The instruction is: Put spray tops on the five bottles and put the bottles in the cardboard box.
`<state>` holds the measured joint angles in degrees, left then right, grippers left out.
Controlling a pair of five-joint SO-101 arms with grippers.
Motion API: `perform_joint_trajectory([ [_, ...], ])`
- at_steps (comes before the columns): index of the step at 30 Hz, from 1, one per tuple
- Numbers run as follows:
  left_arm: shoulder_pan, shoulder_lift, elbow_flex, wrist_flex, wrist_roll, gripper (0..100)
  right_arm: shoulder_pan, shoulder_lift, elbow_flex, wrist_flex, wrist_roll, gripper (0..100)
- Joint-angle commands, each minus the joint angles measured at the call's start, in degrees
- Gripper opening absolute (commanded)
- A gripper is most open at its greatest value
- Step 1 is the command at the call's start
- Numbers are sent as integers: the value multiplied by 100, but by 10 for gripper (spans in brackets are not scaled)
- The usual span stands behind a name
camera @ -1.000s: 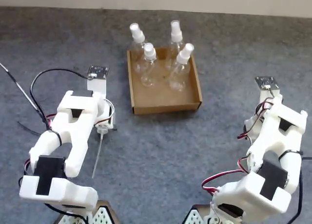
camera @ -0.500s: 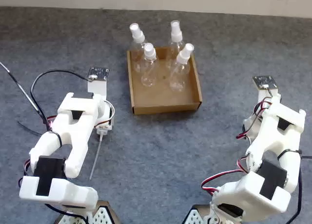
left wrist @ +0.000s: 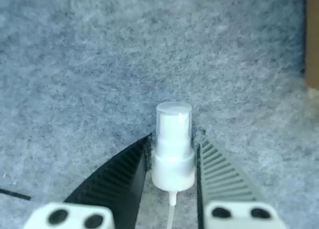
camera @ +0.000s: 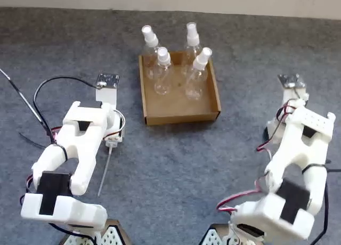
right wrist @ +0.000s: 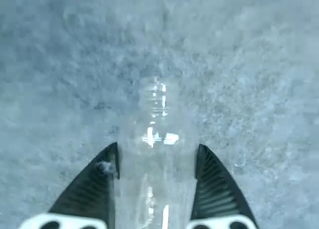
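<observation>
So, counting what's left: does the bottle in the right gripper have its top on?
Off. The bottle in the right gripper shows a bare neck; the spray top is in the left gripper.

Cardboard box (camera: 181,117) holds four bottles (camera: 162,74); left hand (left wrist: 173,140) holds spray top (left wrist: 173,159); right hand (right wrist: 157,148), fifth bottle (right wrist: 158,132).

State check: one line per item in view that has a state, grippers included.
left gripper: shut on spray top
right gripper: shut on fifth bottle
spray top: off any bottle, dip tube exposed
fifth bottle: uncapped, neck bare
boxed bottles: four, all capped
cardboard box: open-topped, holding those four
</observation>
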<state>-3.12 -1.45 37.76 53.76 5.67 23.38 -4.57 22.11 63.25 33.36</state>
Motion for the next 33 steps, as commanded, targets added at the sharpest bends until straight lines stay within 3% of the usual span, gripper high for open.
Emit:
perform_joint_trajectory([
  [1,-75,-268,-57,-70,-18,108,-462,-1314,-330,127,-536,2],
  [6,-75,-673,-127,-35,0,108,-1640,-3222,189,101,-1345,2],
  [10,-75,-1560,127,-35,0,108,-2985,-4391,787,-75,-1829,2],
  [17,-365,-3749,382,-44,9,108,-5007,-5086,1886,-1235,-2391,3],
  [21,-488,-5077,180,-35,-18,108,-5508,-5095,2316,-1930,-2365,3],
  [27,-426,-6202,-787,-35,9,108,-5851,-5130,3011,-2026,-2400,3],
  [33,629,-6220,-1701,-62,9,108,-6352,-5508,4295,-3925,-2462,3],
])
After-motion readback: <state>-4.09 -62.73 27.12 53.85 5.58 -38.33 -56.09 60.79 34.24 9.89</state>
